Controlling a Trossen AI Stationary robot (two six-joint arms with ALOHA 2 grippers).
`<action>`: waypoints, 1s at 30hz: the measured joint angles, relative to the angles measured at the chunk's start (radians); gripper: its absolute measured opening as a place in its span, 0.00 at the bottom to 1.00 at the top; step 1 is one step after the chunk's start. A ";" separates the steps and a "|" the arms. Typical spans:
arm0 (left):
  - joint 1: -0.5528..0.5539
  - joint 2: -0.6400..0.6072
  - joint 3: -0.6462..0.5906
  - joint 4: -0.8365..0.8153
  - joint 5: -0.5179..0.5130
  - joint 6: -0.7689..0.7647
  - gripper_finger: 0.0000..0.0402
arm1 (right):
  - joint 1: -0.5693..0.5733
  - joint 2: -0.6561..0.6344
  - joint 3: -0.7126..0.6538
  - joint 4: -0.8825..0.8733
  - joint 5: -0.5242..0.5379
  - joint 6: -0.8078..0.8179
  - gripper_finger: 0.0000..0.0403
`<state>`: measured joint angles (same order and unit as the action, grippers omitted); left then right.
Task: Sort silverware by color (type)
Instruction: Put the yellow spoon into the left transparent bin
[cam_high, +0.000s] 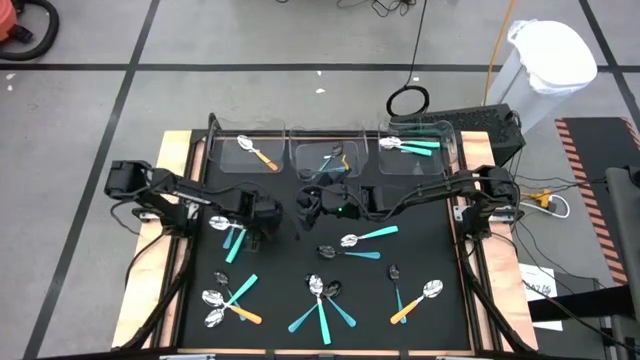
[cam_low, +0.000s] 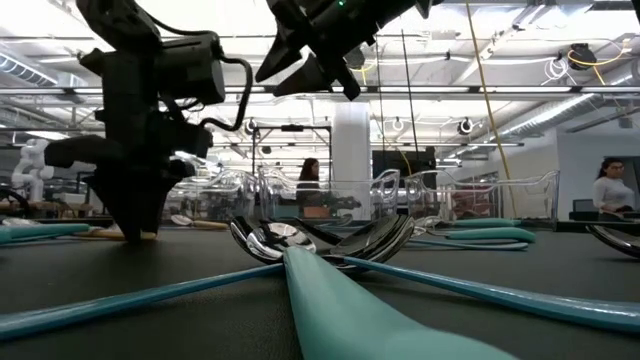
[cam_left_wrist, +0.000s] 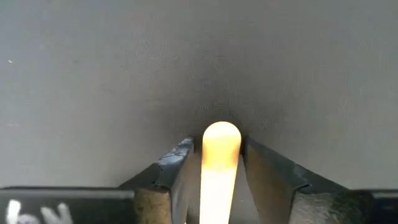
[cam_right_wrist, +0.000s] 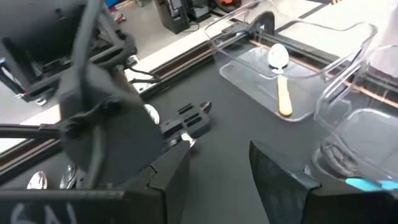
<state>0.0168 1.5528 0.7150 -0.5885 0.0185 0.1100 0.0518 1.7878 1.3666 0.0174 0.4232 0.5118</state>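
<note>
Several spoons (cam_high: 322, 300) with teal or orange handles lie scattered flat on the black mat. My left gripper (cam_high: 262, 218) points down at the mat's left part, its fingers on either side of an orange spoon handle (cam_left_wrist: 221, 155); the bowl is hidden. A silver spoon with a teal handle (cam_high: 232, 238) lies beside it. My right gripper (cam_right_wrist: 217, 168) hangs open and empty above the mat's middle (cam_high: 308, 203), in front of the middle bin. In the low view it is high up (cam_low: 310, 60). My left gripper is open around the orange-handled spoon, with the handle near its rounded free end (cam_left_wrist: 221, 134) between the two fingers. It comes from above, pointing down, and the handle runs out between the fingertips. In the low view the fingertips (cam_low: 130, 232) reach the mat.
Three clear bins stand along the mat's far edge: the left bin (cam_high: 240, 165) holds an orange-handled spoon (cam_right_wrist: 281, 81), the middle bin (cam_high: 325, 172) dark teal-handled ones, the right bin (cam_high: 440, 160) silver teal-handled ones. A wooden frame (cam_high: 170, 200) borders the mat. People stand in the room behind.
</note>
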 joint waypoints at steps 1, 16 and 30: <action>0.001 0.004 0.000 -0.001 0.002 -0.004 0.33 | 0.004 0.000 0.000 0.000 0.000 0.000 0.40; 0.005 -0.146 0.082 -0.139 -0.037 -0.129 0.06 | -0.008 -0.017 -0.001 -0.058 0.000 0.003 0.40; 0.083 -0.446 0.182 -0.063 -0.160 -0.235 0.00 | -0.088 -0.156 -0.001 -0.405 0.103 0.000 0.40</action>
<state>0.0996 1.1069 0.8968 -0.6511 -0.1413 -0.1250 -0.0363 1.6321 1.3655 -0.3873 0.5263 0.5121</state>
